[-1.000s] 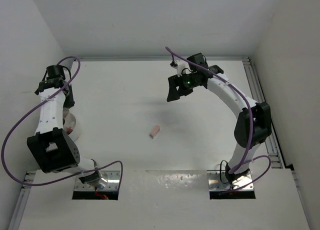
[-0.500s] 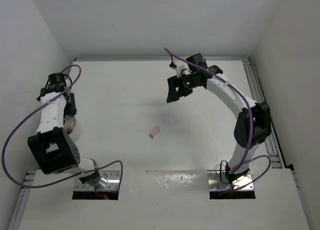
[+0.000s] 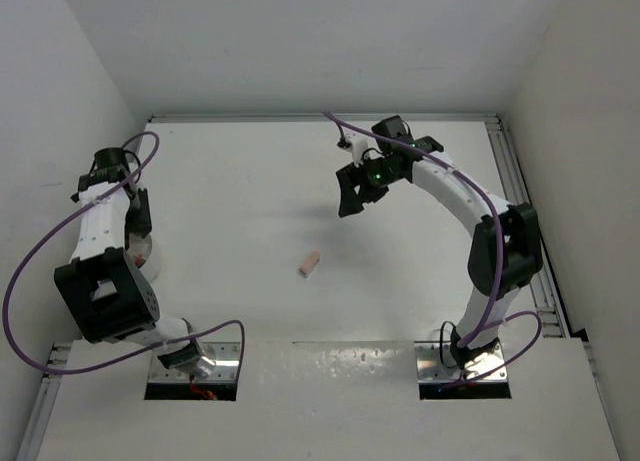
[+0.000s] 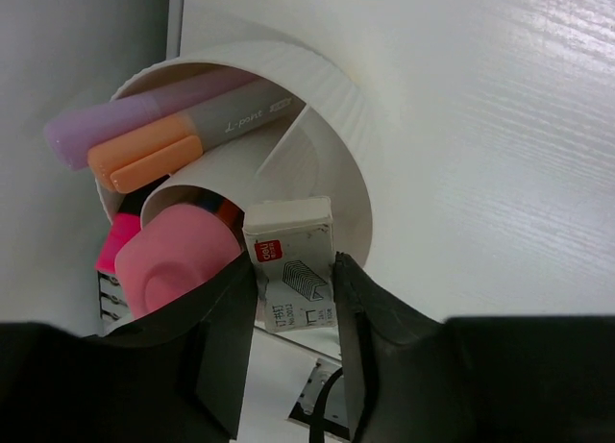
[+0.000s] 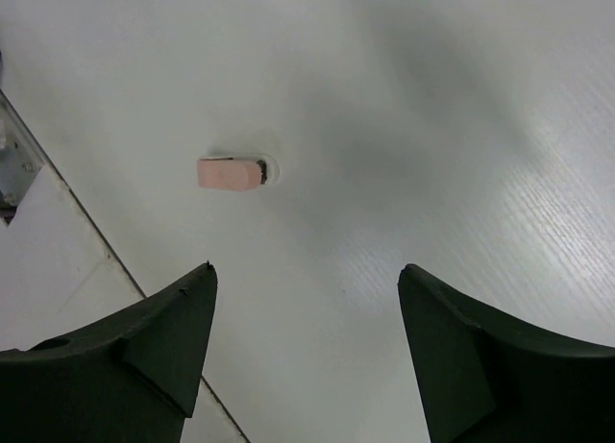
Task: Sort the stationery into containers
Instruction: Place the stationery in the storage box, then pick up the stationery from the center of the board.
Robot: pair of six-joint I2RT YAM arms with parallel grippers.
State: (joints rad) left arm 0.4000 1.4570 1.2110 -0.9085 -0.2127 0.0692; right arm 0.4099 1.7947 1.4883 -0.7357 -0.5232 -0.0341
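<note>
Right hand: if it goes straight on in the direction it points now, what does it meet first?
Most likely the bare table. The open right hand points down at it; the pink eraser lies off to one side of that line in the wrist view, though depth is unclear.

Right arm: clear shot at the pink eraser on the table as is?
Probably yes. The right gripper is open, nothing lies between it and the pink eraser, and the left gripper is off at the white tub holding a white box.

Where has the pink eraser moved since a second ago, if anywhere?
No. The pink eraser keeps its place relative to the right base plate.
</note>
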